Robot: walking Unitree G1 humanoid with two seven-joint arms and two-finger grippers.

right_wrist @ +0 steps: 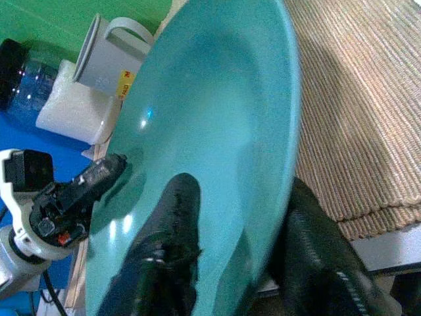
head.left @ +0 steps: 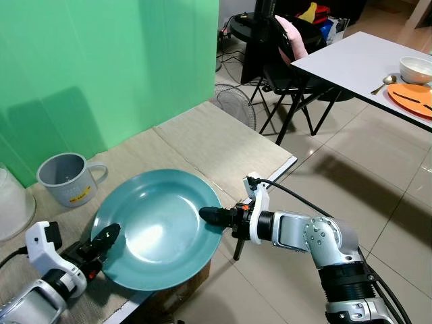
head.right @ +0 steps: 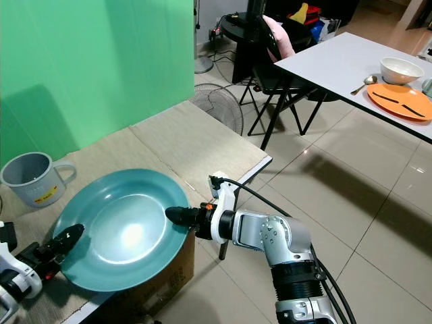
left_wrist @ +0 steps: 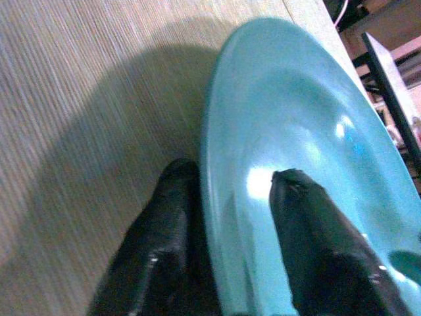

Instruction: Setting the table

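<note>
Your teal plate (head.left: pixel 158 226) is round, glossy, shallow, with a broad rim. It sits over the near right corner of the table (head.left: pixel 202 135), which has a woven beige mat, with its near right edge overhanging. Left tool (head.left: pixel 106 237) pinches its left rim, right tool (head.left: pixel 210 214) its right rim.

The left arm (head.left: pixel 40 270) is cut off by the bottom corner of the head views. The left end effector (head.left: pixel 106 239) has one finger under the plate (head.left: pixel 158 226), hidden from above; the right end effector (head.left: pixel 210 214) likewise hides its lower finger beneath the rim. A clear object (head.left: pixel 10 202) at the left edge is cropped, too little showing to name it. The mug's (head.left: pixel 67 179) label is too small to read. On the far counter (head.left: pixel 358 61), the orange plate (head.left: pixel 413 98) runs off the right edge.
</note>
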